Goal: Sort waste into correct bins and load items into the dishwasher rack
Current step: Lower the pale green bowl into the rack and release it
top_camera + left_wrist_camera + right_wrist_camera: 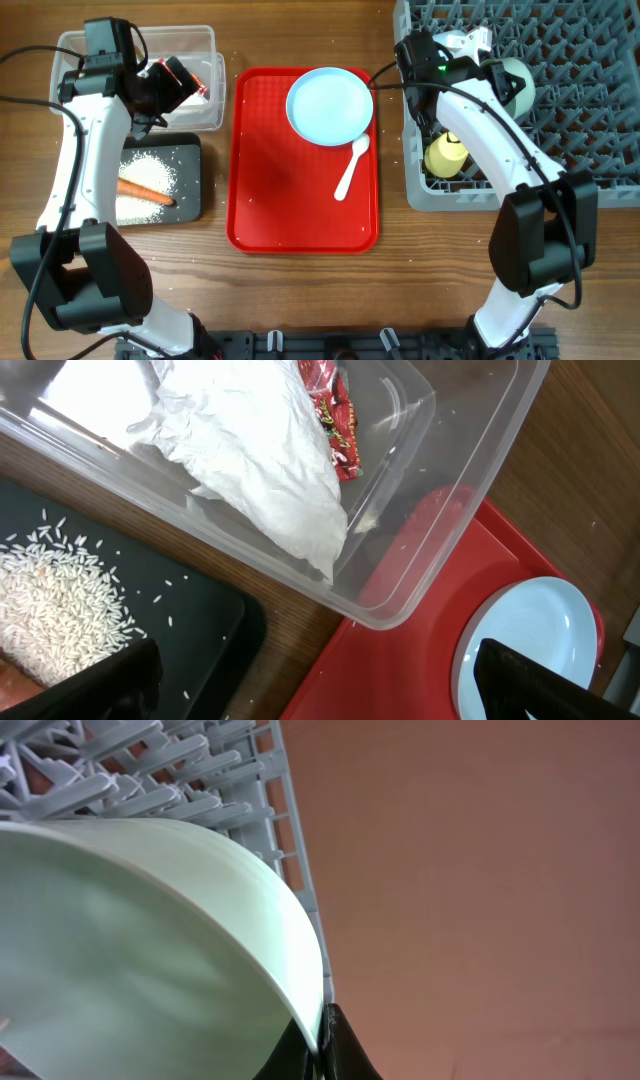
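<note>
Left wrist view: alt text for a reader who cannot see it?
A clear plastic tub holds a crumpled white napkin and red snack wrapper; beside it lie a rice-strewn black tray and a pale blue plate on a red tray.

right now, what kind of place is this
Probably a robot test bench staged as kitchen cleanup, not a real kitchen: a wooden table holds a grey dishwasher rack, a red tray and a clear sorting tub.

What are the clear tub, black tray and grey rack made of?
Clear rectangular tub: likely thin glossy plastic, see-through with glare streaks. Black rectangular tray: probably matte plastic, dull, no reflections. Grey grid dishwasher rack: moulded plastic, satin pegs.
</note>
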You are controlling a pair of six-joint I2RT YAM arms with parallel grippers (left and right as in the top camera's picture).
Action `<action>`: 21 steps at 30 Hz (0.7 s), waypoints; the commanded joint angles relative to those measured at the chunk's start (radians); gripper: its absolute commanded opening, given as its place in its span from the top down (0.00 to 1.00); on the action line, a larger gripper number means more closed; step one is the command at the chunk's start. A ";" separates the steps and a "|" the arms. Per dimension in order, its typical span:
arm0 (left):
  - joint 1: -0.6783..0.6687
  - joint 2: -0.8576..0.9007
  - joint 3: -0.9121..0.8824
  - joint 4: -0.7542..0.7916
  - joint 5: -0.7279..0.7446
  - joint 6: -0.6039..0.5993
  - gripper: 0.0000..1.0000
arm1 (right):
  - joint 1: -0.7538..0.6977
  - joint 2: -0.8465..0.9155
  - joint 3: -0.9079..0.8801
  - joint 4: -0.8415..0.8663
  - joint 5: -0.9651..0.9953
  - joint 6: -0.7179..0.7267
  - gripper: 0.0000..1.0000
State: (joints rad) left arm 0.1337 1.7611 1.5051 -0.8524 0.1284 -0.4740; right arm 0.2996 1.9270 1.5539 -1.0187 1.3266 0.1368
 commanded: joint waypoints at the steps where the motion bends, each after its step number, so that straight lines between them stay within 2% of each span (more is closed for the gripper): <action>1: 0.002 -0.013 0.014 0.000 0.008 -0.009 0.00 | 0.006 0.015 -0.010 0.038 -0.023 -0.008 0.96; 21: 0.002 -0.013 0.014 0.000 0.008 -0.009 0.00 | -0.003 0.096 -0.010 0.050 0.019 -0.006 0.96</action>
State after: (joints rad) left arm 0.1333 1.7611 1.5051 -0.8524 0.1284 -0.4740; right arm 0.2993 2.0056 1.5524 -0.9699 1.3182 0.1326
